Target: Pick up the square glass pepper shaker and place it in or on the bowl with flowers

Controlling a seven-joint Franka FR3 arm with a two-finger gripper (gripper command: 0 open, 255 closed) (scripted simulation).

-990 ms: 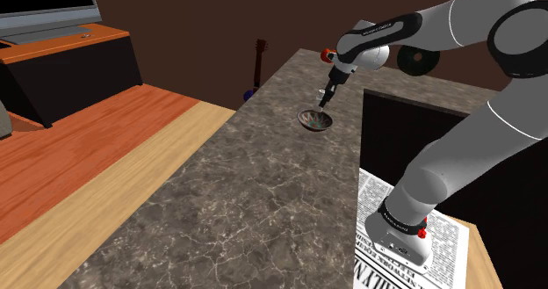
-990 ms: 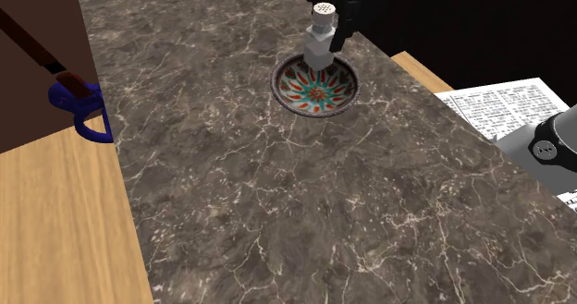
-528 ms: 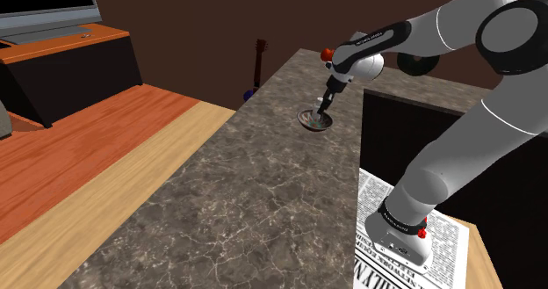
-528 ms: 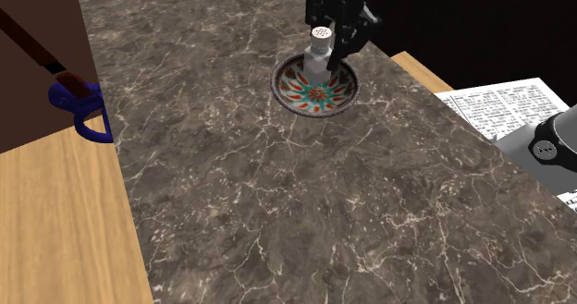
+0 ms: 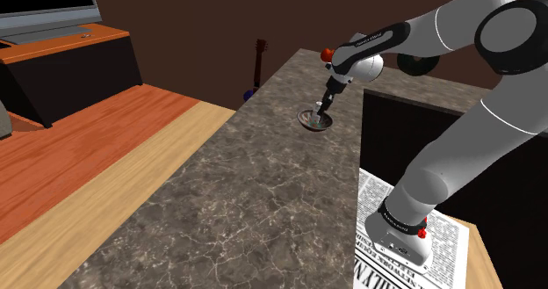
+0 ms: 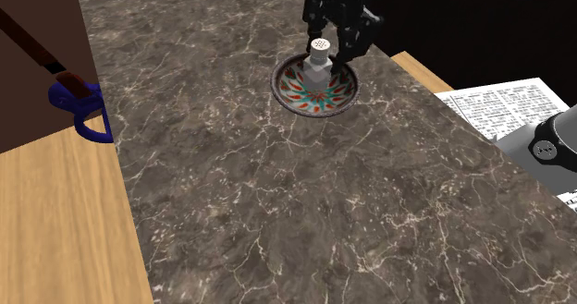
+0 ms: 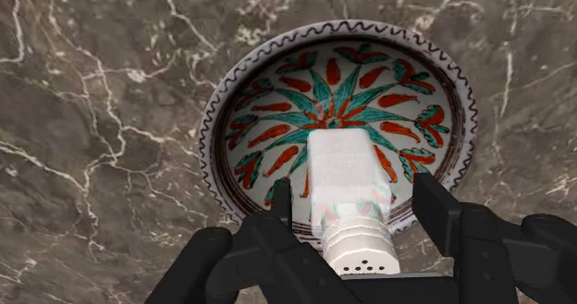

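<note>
Pepper shaker [image 7: 349, 187] upright inside flowered bowl [image 7: 239, 119]; fingers [image 7: 435, 212] spread apart, clear of it.

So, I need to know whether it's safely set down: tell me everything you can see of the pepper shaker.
The pepper shaker has a square, pale, see-through body and a round white cap pierced with small holes. It stands upright on its base inside the flowered bowl, which sits on the dark marble counter. The open gripper straddles it. A gap shows beside one finger; the other sits close, and contact there cannot be told.
</note>
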